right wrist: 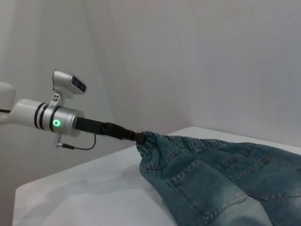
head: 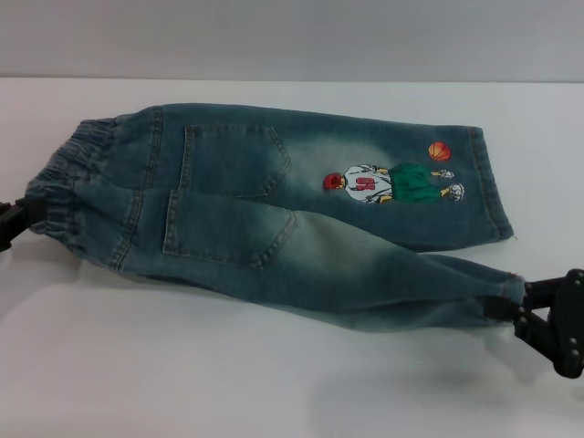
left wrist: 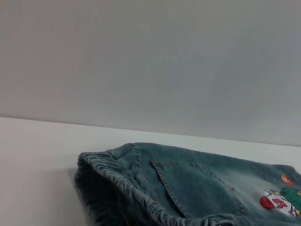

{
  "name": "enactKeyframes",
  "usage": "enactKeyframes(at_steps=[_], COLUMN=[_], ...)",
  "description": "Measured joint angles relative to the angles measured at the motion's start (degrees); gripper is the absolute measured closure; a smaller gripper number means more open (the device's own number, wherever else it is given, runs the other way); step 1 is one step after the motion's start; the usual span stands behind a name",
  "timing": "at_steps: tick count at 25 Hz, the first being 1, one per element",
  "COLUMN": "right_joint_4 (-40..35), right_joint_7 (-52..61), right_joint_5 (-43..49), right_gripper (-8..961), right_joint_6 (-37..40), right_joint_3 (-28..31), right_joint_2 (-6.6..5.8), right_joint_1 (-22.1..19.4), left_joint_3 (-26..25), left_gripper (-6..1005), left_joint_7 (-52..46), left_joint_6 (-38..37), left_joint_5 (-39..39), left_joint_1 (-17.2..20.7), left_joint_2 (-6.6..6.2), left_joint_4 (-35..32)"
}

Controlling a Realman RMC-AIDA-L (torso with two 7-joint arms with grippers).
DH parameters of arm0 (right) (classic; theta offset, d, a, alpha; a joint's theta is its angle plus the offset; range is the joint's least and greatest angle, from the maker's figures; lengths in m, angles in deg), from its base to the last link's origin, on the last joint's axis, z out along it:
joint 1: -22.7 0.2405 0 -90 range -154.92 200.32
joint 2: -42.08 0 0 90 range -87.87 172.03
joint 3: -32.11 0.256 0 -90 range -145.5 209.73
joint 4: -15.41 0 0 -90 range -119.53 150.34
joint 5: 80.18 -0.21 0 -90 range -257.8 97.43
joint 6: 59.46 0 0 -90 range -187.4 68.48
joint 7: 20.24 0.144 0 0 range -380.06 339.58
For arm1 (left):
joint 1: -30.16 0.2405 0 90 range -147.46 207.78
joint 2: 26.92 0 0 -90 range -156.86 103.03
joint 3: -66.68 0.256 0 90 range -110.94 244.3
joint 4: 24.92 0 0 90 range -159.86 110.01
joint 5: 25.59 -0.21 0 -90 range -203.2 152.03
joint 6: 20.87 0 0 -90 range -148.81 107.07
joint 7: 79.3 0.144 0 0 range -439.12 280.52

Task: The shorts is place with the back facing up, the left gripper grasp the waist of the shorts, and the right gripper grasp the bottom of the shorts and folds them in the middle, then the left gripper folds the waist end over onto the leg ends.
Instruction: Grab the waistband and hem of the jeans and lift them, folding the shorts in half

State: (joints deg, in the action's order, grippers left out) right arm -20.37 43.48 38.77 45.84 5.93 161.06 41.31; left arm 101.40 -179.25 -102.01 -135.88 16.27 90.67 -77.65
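Note:
The blue denim shorts [head: 274, 210] lie back up on the white table [head: 182, 374], with both patch pockets and the cartoon player print showing. The puckered waist end [head: 68, 173] points left and the bottom of the shorts [head: 493, 182] points right. My left gripper [head: 35, 214] is shut on the near corner of the waist. My right gripper [head: 506, 301] is shut on the near leg's hem. That near edge hangs a little above the table between the two grippers. The right wrist view shows the left gripper [right wrist: 138, 137] pinching the waist of the shorts [right wrist: 221, 183]. In the left wrist view, the elastic band [left wrist: 113, 174] fills the foreground.
A plain grey wall [head: 292, 36] stands behind the table's far edge. Bare white tabletop lies in front of the shorts and on both sides.

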Motion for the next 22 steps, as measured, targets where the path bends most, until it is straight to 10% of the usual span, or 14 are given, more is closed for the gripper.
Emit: enactKeyframes(at_steps=[22], right_joint_4=[0.7], right_joint_7=[-3.0], right_joint_5=[0.1], right_gripper=[953], right_joint_6=[1.3], right_joint_3=[0.4], right_joint_2=[0.01], right_joint_1=[-2.4], left_joint_3=[-0.1], left_gripper=[943], left_joint_7=[3.7], left_joint_6=[-2.4], left_joint_5=[2.9], left_joint_1=[2.8], left_joint_2=[0.18], left_joint_4=[0.5])
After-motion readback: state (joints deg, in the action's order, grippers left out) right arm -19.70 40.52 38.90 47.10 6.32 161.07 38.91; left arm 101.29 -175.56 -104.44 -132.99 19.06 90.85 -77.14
